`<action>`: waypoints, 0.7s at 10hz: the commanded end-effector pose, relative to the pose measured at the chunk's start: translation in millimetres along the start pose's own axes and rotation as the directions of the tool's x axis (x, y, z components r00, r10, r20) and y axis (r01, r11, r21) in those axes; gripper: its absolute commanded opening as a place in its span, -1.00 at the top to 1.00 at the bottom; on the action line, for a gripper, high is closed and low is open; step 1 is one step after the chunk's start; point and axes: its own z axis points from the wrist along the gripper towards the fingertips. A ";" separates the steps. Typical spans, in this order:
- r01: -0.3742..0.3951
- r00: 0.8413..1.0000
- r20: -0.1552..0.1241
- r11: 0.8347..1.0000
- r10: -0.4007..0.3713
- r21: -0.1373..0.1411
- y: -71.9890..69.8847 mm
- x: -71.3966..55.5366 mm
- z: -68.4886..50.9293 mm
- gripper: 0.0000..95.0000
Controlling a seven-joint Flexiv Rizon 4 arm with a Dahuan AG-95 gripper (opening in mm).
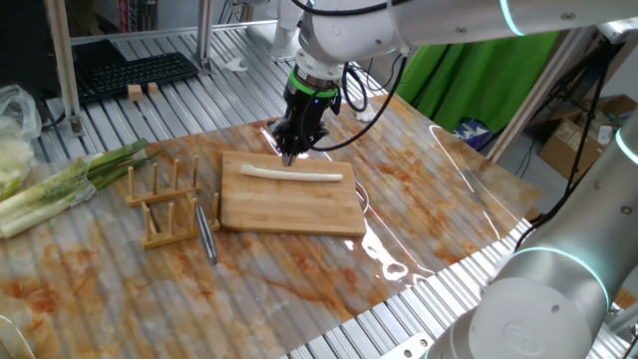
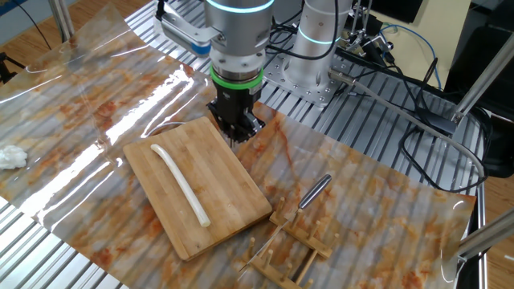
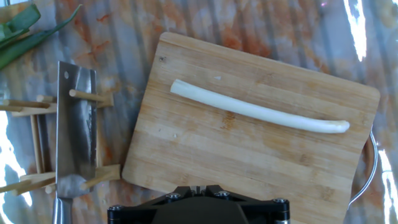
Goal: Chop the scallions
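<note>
While its 2 fingers are pressed together with nothing between them, the gripper (image 1: pixel 291 152) points straight down just past the far long edge of the wooden board (image 1: pixel 289 204), close to that edge; the tips do not touch the surface but hang well above it. In the other fixed view the gripper (image 2: pixel 235 135) sits right at the board's (image 2: pixel 221 217) upper corner, under a silver-grey wrist with a green ring. On the board lies the scallion (image 1: pixel 295 175), a single slender pale white stalk, whole and uncut, stretched along the board's length and slightly curved; the closed fingers are near it but apart from it. The hand view shows the same stalk (image 3: pixel 258 114) crossing the board (image 3: pixel 205 162) from upper left to lower right. Beside the board's short end stands a small wooden rack (image 1: pixel 167 204) with upright pegs, and a grey metal knife (image 1: pixel 206 234) rests against it, its broad blade (image 3: pixel 76 134) lying across the pegs. Further out, at the table's left edge, lies a bunch of thick green-and-white leafy stalks (image 1: pixel 65 184). Everything rests on a glossy orange-stained sheet (image 1: pixel 419 199) spread over the ribbed metal table (image 1: pixel 179 100)
</note>
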 end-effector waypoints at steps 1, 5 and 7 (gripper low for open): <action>-0.003 1.000 -0.009 1.000 0.003 0.001 2.4 -1.9 0.2 1.00; -0.019 1.000 -0.011 1.000 0.019 0.004 15.6 -14.0 -0.5 1.00; -0.029 1.000 -0.009 1.000 0.029 0.006 25.3 -17.8 1.5 1.00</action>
